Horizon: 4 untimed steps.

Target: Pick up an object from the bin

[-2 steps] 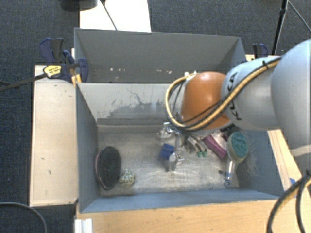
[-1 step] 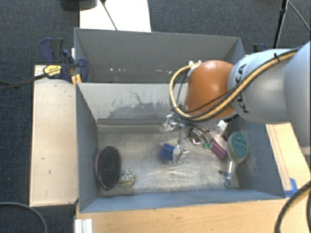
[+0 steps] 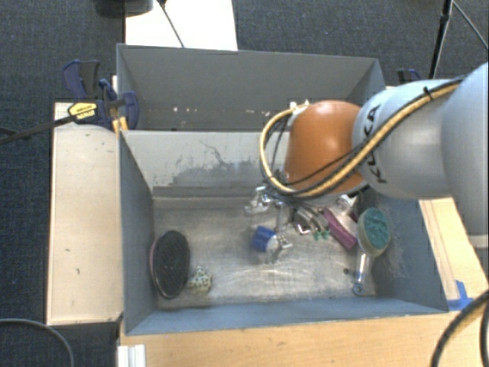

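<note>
Overhead camera: the claw (image 3: 279, 232) was down low at mid-floor of the bin (image 3: 229, 82), with the small blue block (image 3: 263, 240) right against its tip on the side away from the arm, though I couldn't tell how wide the claw stood or whether it had the block. Crowding its arm side were a purple pen (image 3: 341, 230), a teal round brush (image 3: 374, 229) and a silvery tool (image 3: 357, 272); a black oval disc (image 3: 170, 262) and a speckled ball (image 3: 200, 281) lay well beyond the block, out of the way.
</note>
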Available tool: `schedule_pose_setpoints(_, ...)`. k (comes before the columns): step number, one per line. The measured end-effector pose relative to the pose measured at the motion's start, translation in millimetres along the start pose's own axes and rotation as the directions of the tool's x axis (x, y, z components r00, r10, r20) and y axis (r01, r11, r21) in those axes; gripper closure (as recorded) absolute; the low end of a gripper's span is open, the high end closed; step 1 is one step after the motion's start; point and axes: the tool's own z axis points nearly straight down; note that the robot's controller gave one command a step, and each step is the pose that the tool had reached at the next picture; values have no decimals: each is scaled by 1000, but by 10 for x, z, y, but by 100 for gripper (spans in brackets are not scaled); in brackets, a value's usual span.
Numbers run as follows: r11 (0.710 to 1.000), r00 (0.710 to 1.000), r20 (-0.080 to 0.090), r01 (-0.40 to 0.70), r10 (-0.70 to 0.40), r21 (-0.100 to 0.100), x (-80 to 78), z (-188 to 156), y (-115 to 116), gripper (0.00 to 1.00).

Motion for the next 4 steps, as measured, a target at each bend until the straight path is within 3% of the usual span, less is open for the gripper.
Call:
schedule_pose_setpoints(1,999,999,3,-39,39,-1,-69,301,-173,0)
schedule_pose_setpoints(2,999,999,11,-51,51,3,-17,289,9,0)
schedule_pose_setpoints(3,999,998,19,-53,53,0,-43,267,22,100)
schedule_pose_setpoints(4,999,999,5,-54,54,1,-55,204,21,100)
